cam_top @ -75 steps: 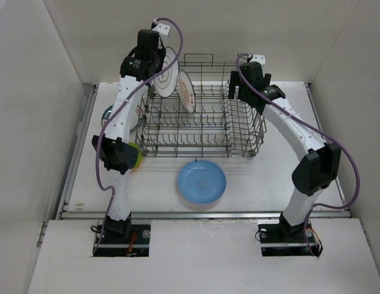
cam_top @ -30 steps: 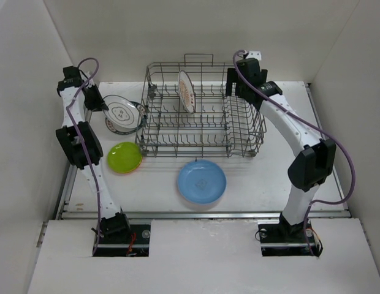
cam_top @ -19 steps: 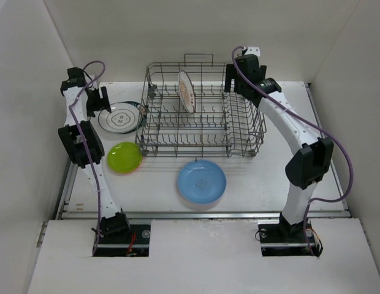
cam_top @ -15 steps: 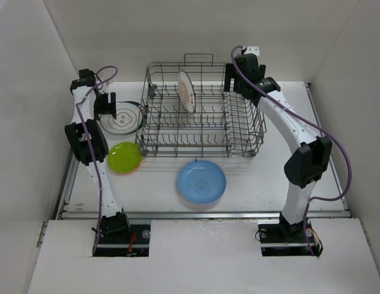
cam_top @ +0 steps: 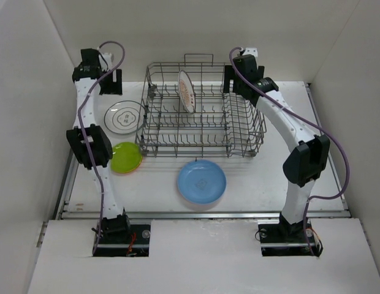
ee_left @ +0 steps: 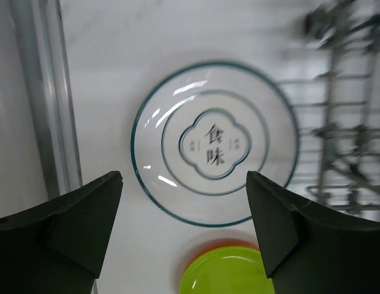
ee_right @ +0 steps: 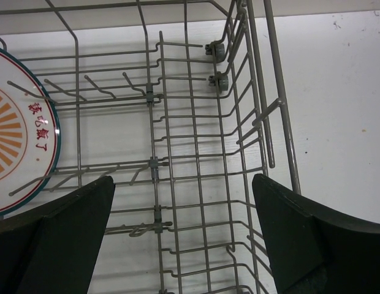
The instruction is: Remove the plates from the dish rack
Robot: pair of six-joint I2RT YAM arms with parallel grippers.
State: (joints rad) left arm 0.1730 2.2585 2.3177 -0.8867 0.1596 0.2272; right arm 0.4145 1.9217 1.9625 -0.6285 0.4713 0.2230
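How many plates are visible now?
5: a white orange-patterned plate upright in the grey wire dish rack; on the table, a white teal-rimmed plate, a lime-green plate atop an orange one, a light blue plate. Stacks may hide more.

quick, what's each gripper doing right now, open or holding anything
left gripper: open, holding nothing, above the teal-rimmed plate.
right gripper: open, holding nothing, above the dish rack.

Top view high and behind, wrist views close, looking down, all share dish rack
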